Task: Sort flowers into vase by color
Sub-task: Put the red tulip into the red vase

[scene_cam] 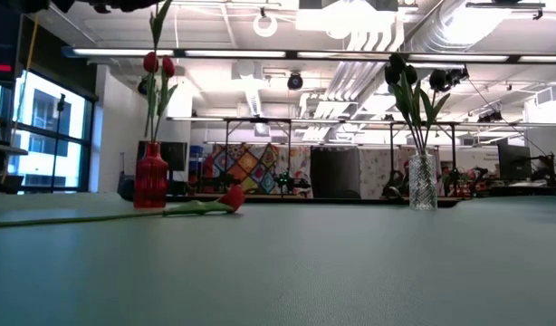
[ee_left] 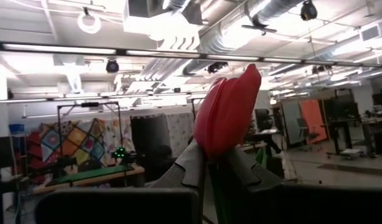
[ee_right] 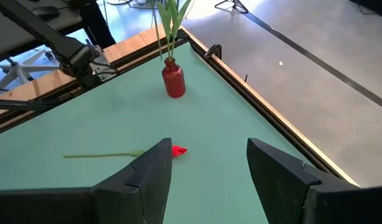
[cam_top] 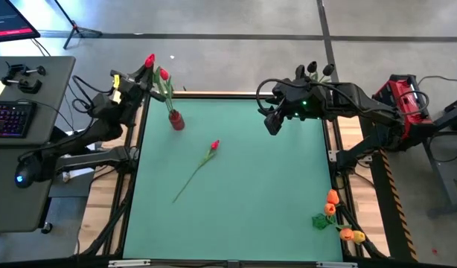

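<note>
My left gripper (ee_left: 217,163) is at the table's far left corner (cam_top: 144,68), shut on a red tulip (ee_left: 228,112) above the red vase (cam_top: 176,119). The vase stands on the mat with two red tulips (scene_cam: 156,63) in it. Another red tulip (cam_top: 213,147) lies flat on the mat's middle, its stem running toward the near edge. My right gripper (ee_right: 209,165) hovers open over the far right part of the mat (cam_top: 273,123), near a clear vase (scene_cam: 423,181) of near-black tulips (scene_cam: 400,68). Orange tulips (cam_top: 334,210) lie at the near right corner. My left gripper pinches the red tulip between its two fingers (ee_left: 191,165) on the stem just under the head (ee_left: 217,180). The head stands beyond the fingertips. The tulip is lifted clear of the table. Its stem drops out of the wrist view, so its lower end cannot be told.
A wooden rim (cam_top: 228,94) borders the green mat. Left of the table is a desk with a keyboard (cam_top: 7,117). A red tool (cam_top: 403,97) sits beyond the right edge. Open mat lies between the lying tulip and the orange ones.
</note>
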Motion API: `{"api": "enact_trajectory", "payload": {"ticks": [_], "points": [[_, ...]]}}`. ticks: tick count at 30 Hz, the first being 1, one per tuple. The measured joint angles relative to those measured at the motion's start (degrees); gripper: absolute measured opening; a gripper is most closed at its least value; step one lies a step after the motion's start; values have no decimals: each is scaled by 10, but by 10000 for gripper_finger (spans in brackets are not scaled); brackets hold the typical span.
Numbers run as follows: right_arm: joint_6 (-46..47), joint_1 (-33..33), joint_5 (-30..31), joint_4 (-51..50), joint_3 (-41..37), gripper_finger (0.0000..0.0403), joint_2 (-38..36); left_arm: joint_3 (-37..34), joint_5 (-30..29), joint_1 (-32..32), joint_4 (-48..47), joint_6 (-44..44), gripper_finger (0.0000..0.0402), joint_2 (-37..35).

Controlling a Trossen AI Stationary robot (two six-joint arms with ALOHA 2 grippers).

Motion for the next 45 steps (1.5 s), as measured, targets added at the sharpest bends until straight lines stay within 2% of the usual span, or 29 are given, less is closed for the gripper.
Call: {"api": "enact_trajectory", "payload": {"ticks": [14, 24, 27, 30, 34, 45], "points": [[0, 0, 0, 0, 0, 197, 0, 0, 16, 28, 43, -2, 12, 53], [0, 0, 0, 0, 0, 197, 0, 0, 27, 38, 36, -30, 12, 70], [0, 0, 0, -1, 0, 197, 0, 0, 18, 38, 12, -62, 12, 70], [0, 0, 0, -1, 0, 197, 0, 0, -17, 37, -25, -89, 18, 69], [-2, 0, 0, -1, 0, 197, 0, 0, -53, 36, -72, -137, 45, 66], [-14, -1, 0, -1, 0, 197, 0, 0, -57, 35, -123, -196, 161, 31]]}}
